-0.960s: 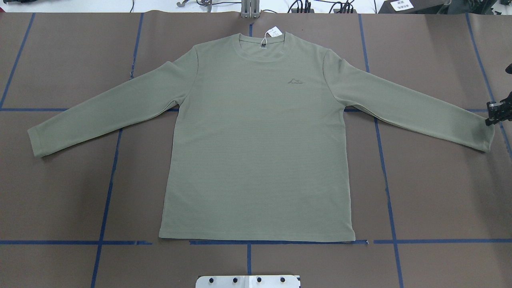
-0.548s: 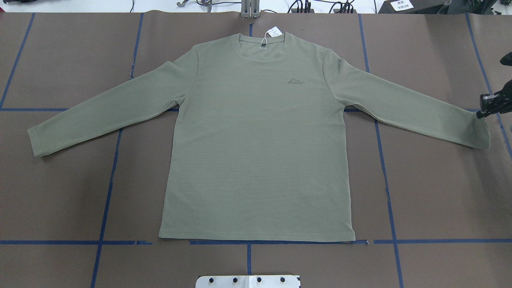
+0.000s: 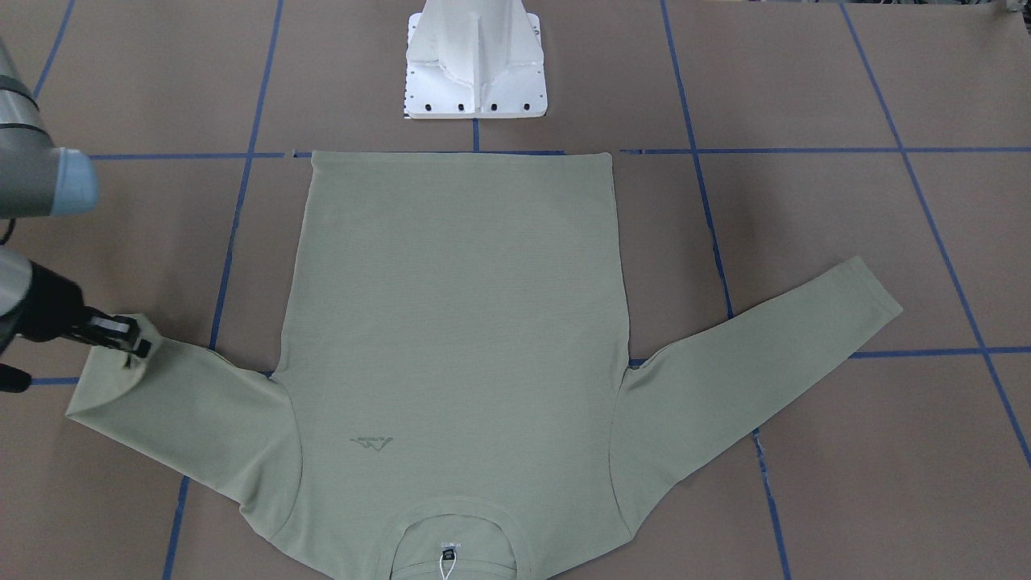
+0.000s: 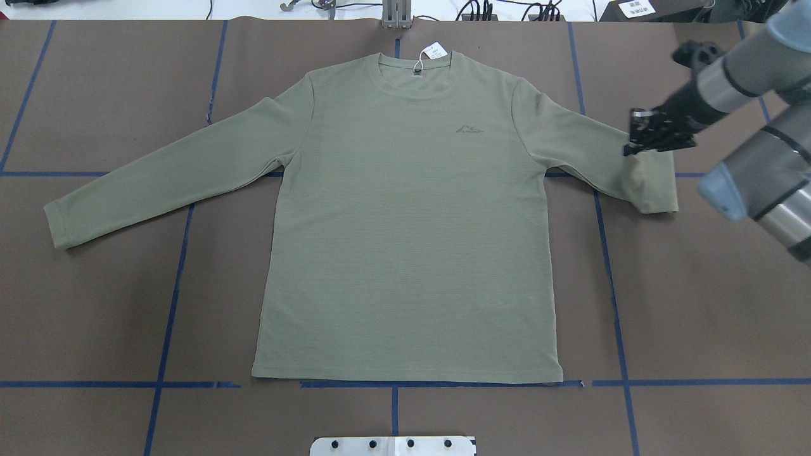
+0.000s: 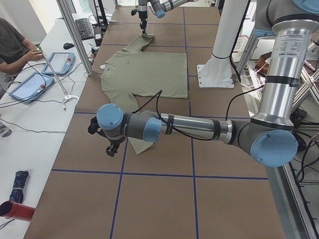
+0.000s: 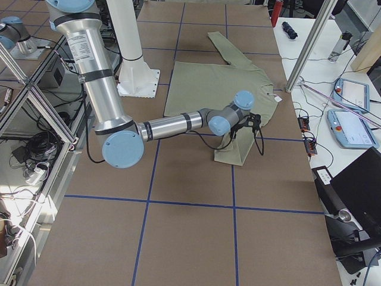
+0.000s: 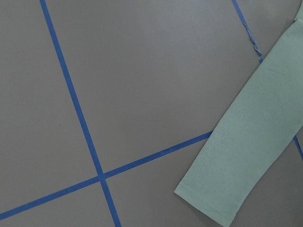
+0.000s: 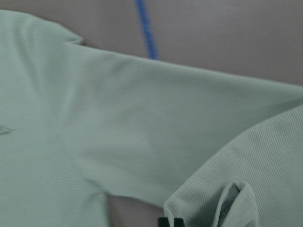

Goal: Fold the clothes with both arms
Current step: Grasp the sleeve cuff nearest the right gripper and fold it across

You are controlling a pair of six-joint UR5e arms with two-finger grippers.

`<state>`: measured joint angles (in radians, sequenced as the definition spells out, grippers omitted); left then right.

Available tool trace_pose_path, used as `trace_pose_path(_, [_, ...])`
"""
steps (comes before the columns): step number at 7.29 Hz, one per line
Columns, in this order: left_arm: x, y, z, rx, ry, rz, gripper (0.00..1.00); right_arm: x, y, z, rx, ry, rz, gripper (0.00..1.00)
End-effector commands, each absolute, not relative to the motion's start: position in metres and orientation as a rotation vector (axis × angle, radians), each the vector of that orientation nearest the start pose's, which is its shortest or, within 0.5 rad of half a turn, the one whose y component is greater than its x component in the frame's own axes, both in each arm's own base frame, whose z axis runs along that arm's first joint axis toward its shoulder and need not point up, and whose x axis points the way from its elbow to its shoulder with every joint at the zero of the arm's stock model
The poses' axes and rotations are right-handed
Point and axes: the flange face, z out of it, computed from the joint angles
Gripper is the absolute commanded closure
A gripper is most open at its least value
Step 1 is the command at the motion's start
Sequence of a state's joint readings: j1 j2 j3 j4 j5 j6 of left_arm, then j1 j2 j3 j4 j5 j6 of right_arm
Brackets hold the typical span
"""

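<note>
Sleeve fold in progress: right gripper (image 4: 632, 143) pinches a cuff of the sage-green shirt (image 4: 405, 221).
The shirt lies flat and front up on the brown table (image 4: 697, 304), collar away from the robot. The jaws are clamped on the end of the right sleeve (image 4: 583, 152), which is lifted and doubled back. The body lies to the robot's left along that sleeve's length, so the carry likely runs inward. Left gripper (image 5: 110, 148) hovers near the other cuff (image 4: 60, 225); whether its jaws are apart cannot be told.
</note>
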<state>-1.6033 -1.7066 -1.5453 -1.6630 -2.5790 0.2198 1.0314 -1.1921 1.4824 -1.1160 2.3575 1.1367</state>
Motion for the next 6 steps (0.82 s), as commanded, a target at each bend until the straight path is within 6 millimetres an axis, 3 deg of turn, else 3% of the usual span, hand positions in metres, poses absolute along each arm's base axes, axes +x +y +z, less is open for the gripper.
trace_pose_path(1, [-0.067, -0.554, 0.571, 0.316, 0.975, 0.278, 0.0, -0.406, -0.592, 0.25, -0.083, -1.116, 0.418, 1.0])
trace_pose_path(2, [-0.067, -0.555, 0.571, 0.33, 0.973, 0.285, 0.0, -0.461, -0.582, 0.176, -0.059, -1.145, 0.459, 1.0])
trace_pose_path(3, [-0.067, -0.555, 0.57, 0.334, 0.972, 0.286, 0.0, -0.53, -0.575, 0.108, -0.043, -1.157, 0.51, 1.0])
trace_pose_path(4, [-0.067, -0.554, 0.57, 0.334, 0.972, 0.286, 0.0, -0.6, -0.566, 0.052, -0.002, -1.138, 0.52, 1.0])
trace_pose_path(5, [-0.067, -0.553, 0.572, 0.337, 0.971, 0.291, 0.0, -0.639, -0.547, 0.033, 0.05, -1.143, 0.516, 1.0])
trace_pose_path(6, [-0.067, -0.554, 0.571, 0.339, 0.971, 0.292, 0.0, -0.66, -0.53, 0.033, 0.101, -1.161, 0.518, 1.0])
